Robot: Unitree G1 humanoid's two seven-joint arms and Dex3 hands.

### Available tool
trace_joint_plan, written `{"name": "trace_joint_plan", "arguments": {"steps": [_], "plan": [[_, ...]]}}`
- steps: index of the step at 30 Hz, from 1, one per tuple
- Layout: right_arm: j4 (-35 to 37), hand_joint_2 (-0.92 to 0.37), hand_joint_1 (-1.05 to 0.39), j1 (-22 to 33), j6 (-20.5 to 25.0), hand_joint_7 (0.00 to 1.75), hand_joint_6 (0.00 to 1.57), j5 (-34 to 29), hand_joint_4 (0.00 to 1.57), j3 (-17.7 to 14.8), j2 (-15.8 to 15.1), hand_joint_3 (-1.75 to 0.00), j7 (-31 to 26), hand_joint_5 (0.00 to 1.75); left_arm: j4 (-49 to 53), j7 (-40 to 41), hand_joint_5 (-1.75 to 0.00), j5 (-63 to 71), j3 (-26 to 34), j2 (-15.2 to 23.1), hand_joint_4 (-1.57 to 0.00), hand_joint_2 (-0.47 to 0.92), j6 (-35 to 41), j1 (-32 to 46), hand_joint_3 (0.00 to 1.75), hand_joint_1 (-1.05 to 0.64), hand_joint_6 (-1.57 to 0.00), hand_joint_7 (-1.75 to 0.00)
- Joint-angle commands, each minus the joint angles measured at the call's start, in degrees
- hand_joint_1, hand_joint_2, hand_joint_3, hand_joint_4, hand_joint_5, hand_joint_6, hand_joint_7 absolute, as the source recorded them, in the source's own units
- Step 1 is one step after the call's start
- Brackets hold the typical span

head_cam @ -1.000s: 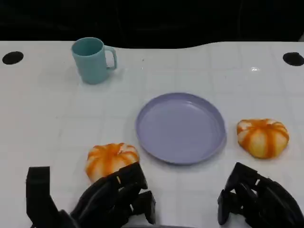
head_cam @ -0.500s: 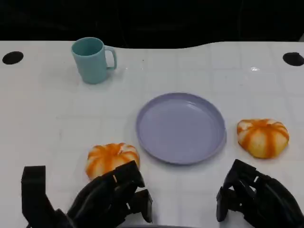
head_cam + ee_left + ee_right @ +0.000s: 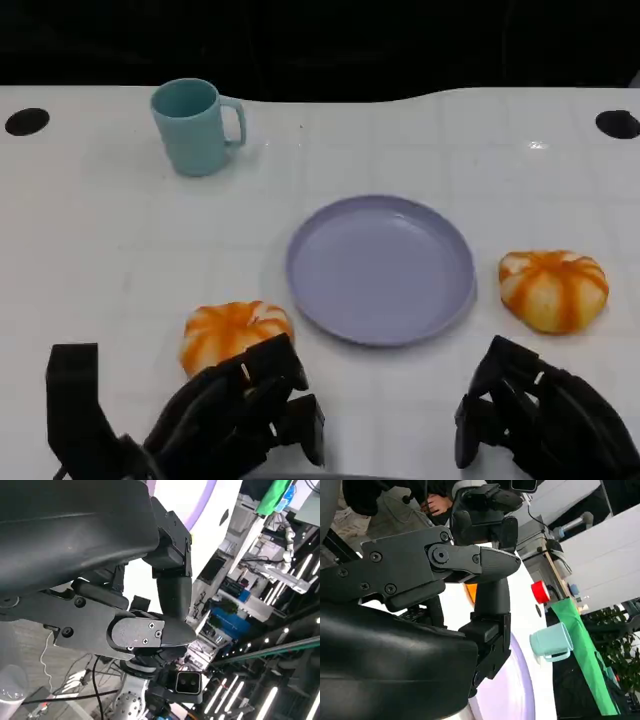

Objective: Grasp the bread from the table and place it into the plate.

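**Both hands low, two breads on the tabletop, plate bare**

You've got a white tabletop (image 3: 420, 140) with a faint grid on it, running back to a dark edge, with a black round hole at each far corner. Going left to right: the teal mug (image 3: 194, 126) sits far back on the left, upright, handle pointing right. Closer to you, the left bread (image 3: 234, 333), orange with pale stripes, lies on the tabletop just beside the plate's near-left rim, not touching it as far as you can see. Your left hand (image 3: 235, 418) sits right in front of that bread, fingers (image 3: 268, 372) curled in and covering its near edge; you can't tell if they actually touch it. Nothing is held. The lavender plate (image 3: 380, 268) is in the middle, with nothing on it. The right bread (image 3: 553, 288) lies just off the plate's right rim with a small gap between. Your right hand (image 3: 540, 418) is at the near right, well short of that bread, fingers curled in too, holding nothing. In the right wrist view there's a person's hand (image 3: 439, 502) past the tabletop.
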Motion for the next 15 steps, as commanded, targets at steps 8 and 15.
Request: {"name": "trace_joint_plan", "arguments": {"steps": [8,15], "plan": [[-0.22,-0.92,-0.51,-0.40,0.40,1.53,0.43,0.59,0.57,-0.62,-0.84,-0.43,0.56,1.75,0.27,0.15,-1.75,-0.14,0.55,0.67,-0.57,0.92,-1.31,-0.04,0.30,-0.63,-0.41,-1.58],[-0.15,-0.92,-0.53,-0.42,0.43,1.53,0.43,0.02,0.56,-0.45,-0.96,-0.42,0.14,1.75,0.27,0.44,-1.75,-0.17,0.40,0.60,-0.59,0.92,-0.61,-0.01,0.29,-0.64,-0.43,-1.59]]}}
